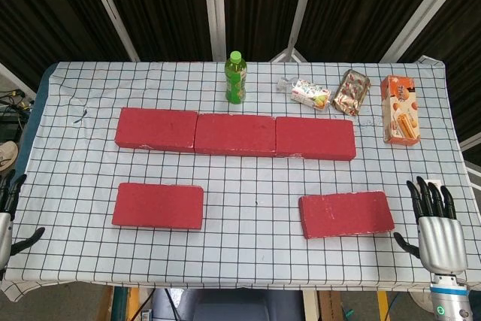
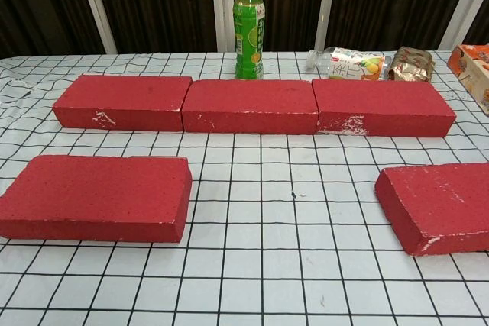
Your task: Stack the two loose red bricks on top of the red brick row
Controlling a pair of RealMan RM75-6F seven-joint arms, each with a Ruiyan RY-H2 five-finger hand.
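Both my hands, left hand (image 1: 9, 212) and right hand (image 1: 437, 227), rest spread and empty beside two loose rectangular red bricks (image 1: 158, 205) (image 1: 346, 213) on the checked bench (image 1: 255, 253)

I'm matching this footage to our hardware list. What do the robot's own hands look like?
The right hand has black fingers on a silver-grey metallic palm, above a pale cylindrical wrist with a small green light. The left hand, cut off by the head view's edge, shows the same black fingers and a sliver of silver-grey body. The chest view shows neither hand.
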